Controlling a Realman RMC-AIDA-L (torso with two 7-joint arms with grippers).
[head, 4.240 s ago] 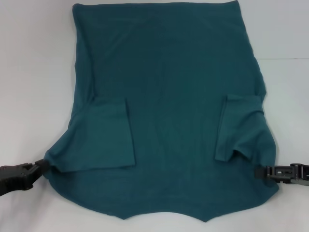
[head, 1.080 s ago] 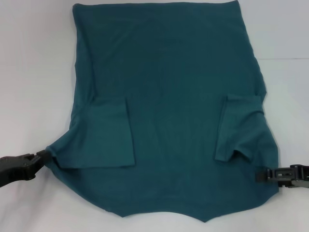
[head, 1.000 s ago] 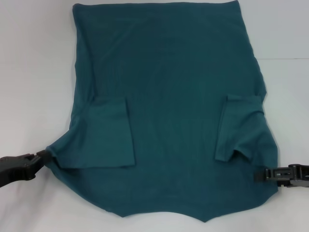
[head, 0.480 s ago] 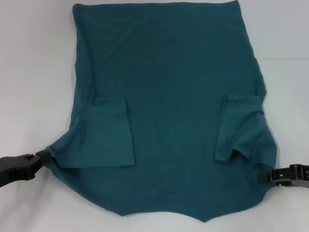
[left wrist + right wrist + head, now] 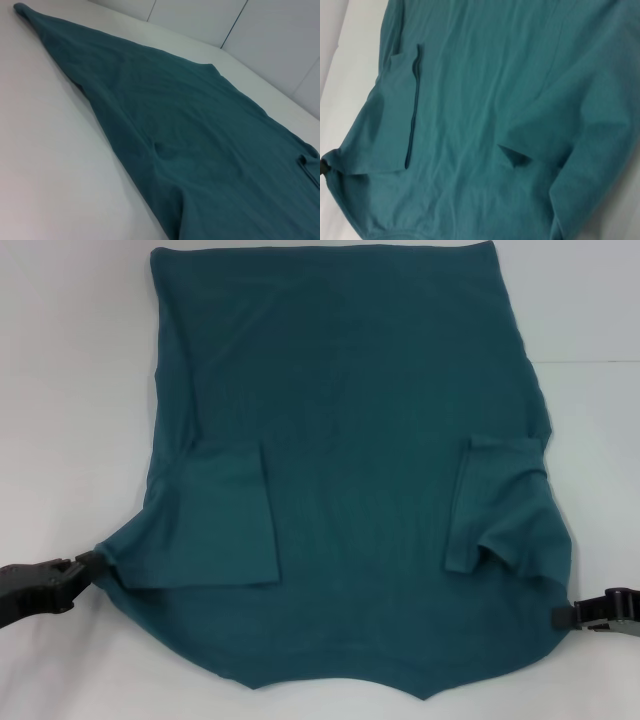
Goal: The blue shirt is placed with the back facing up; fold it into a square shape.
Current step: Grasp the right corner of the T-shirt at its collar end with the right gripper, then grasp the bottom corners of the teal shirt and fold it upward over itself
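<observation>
The blue shirt (image 5: 350,440) lies flat on the white table, hem at the far side, collar edge nearest me, both short sleeves folded inward. Its near left shoulder corner is drawn out to a point, and my left gripper (image 5: 92,563) is shut on that point. My right gripper (image 5: 560,617) sits low at the shirt's near right rim, its tip just meeting the fabric edge. The left wrist view looks along the shirt (image 5: 190,140) toward its far corner. In the right wrist view the shirt (image 5: 485,100) fills the picture and the left gripper (image 5: 324,165) shows as a dark tip.
White table (image 5: 70,390) surrounds the shirt on both sides. A white wall with panel seams (image 5: 235,22) rises behind the table's far edge.
The right gripper has slid outward to the right and slightly nearer me, from over the right shoulder fabric to its rim. The left gripper has held its place over the last second.
</observation>
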